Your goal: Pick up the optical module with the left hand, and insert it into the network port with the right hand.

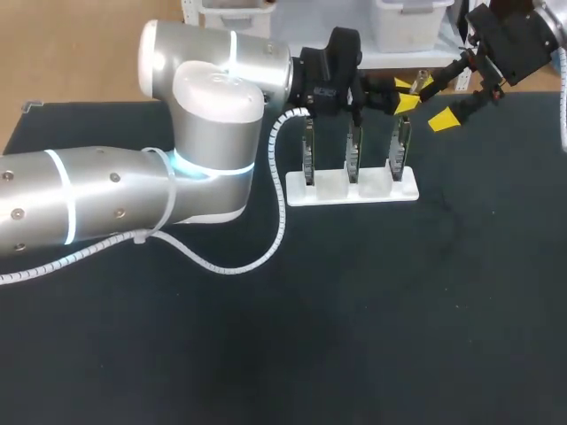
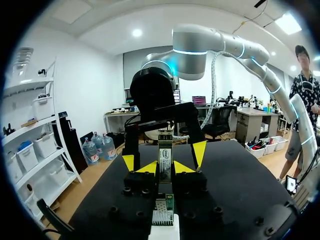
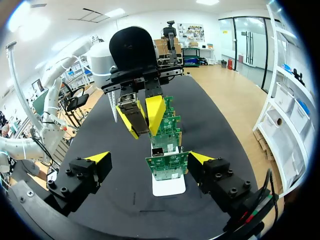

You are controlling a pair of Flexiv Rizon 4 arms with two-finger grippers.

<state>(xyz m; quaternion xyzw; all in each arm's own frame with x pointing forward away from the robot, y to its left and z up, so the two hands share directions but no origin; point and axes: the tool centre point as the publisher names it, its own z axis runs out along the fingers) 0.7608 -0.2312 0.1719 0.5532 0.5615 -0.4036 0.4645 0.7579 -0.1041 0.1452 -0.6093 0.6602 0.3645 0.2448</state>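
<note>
left pincer (image 2: 166, 168) grips the optical module (image 2: 165, 156), right pincer (image 3: 149, 158) wide open. prob light, stiff, slick metal imo, so grab its long flat sides.

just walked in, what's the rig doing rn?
The left gripper is shut on the module and holds it in the air over the far end of the three boards on the white stand. The right gripper faces it close by, fingers spread wide and not touching the module. So the module is picked up but not yet handed over, and it is not in a port.
</note>
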